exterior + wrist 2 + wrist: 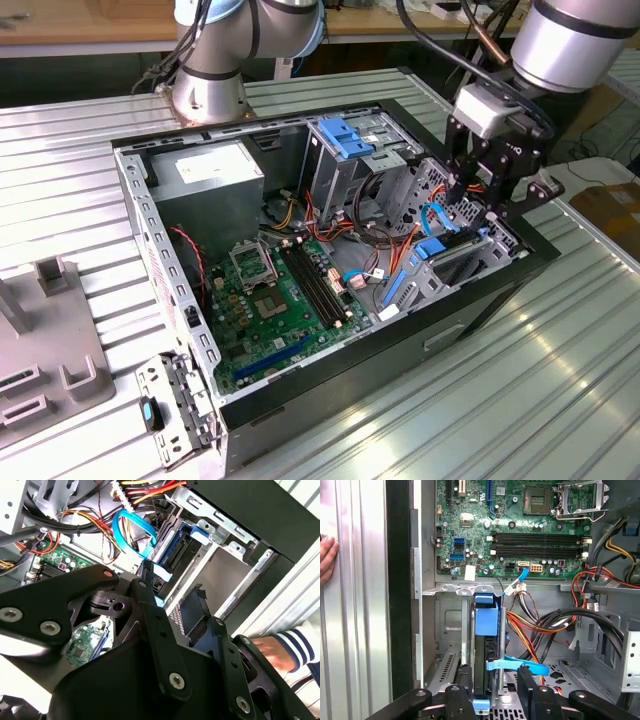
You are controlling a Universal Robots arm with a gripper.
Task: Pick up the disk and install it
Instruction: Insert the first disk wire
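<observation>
- Hovering directly over the disk (484, 650) — a flat grey metal hard drive in a bright blue plastic carrier rail — is my black two-fingered gripper (492, 702). The disk lies straight below me, not off to a side.
- In the first wrist view the disk stands on its thin edge. Its long axis runs between my fingers (530, 695) and on toward the green motherboard (520, 535), blue end that way.
- My fingers are apart, one on each side of that edge. A gap shows beside one of them, so I judge I am not clamped on the disk.
- The disk sits in the grey sheet-metal drive cage (447, 630), at the exterior view's right of the open black-and-grey computer case (150, 220). It looks well down in its slot, though I cannot tell how fully it is seated.
- The case also holds the motherboard, a grey boxy power supply (205, 175), bundles of red, yellow and black cables (535, 625), and a bare light-blue plastic bracket (345, 138) in a further bay.
- A person's hand (270, 652), with a striped sleeve, rests near the case's outer wall — close to my work.
</observation>
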